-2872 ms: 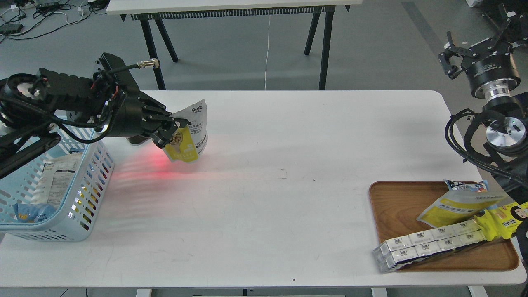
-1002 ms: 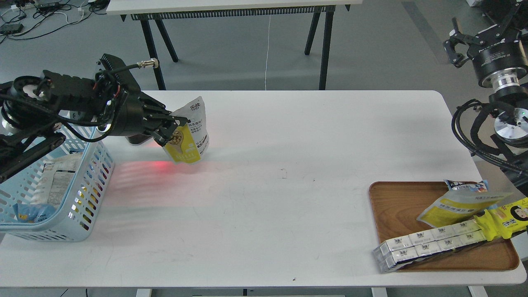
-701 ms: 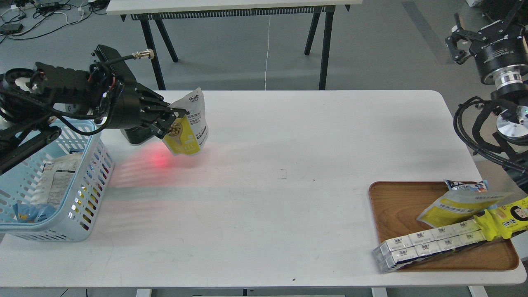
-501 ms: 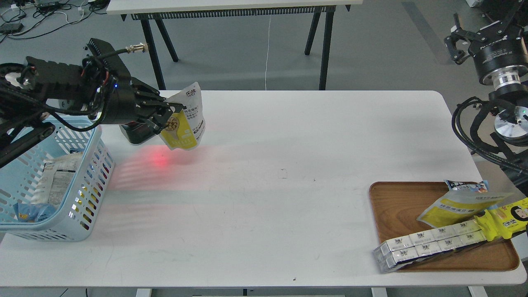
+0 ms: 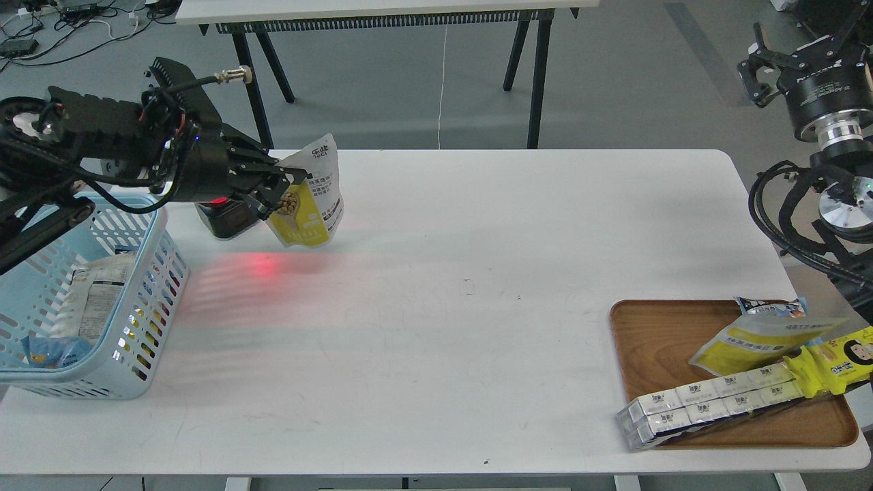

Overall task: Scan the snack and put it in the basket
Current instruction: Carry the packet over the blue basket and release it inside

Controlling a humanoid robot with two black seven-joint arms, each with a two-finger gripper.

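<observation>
My left gripper (image 5: pixel 281 193) is shut on the snack (image 5: pixel 310 198), a yellow and pale-grey pouch with a round picture of tan balls. It holds the pouch hanging above the table's far left part, just right of a black scanner (image 5: pixel 224 215) that casts a red glow on the table. The light blue basket (image 5: pixel 140 300) stands at the left edge, below and left of the gripper, with several packs inside. My right gripper (image 5: pixel 774 65) is raised off the table at the far right, open and empty.
A brown wooden tray (image 5: pixel 648 341) at the front right holds another yellow pouch (image 5: pixel 757 337), a long white multipack (image 5: pixel 709 402) and a yellow wrapper (image 5: pixel 839 361). A second table (image 5: pixel 382 10) stands behind.
My left gripper has lifted the snack higher and a little back, uncovering the scanner. My right gripper has risen at the far right.
</observation>
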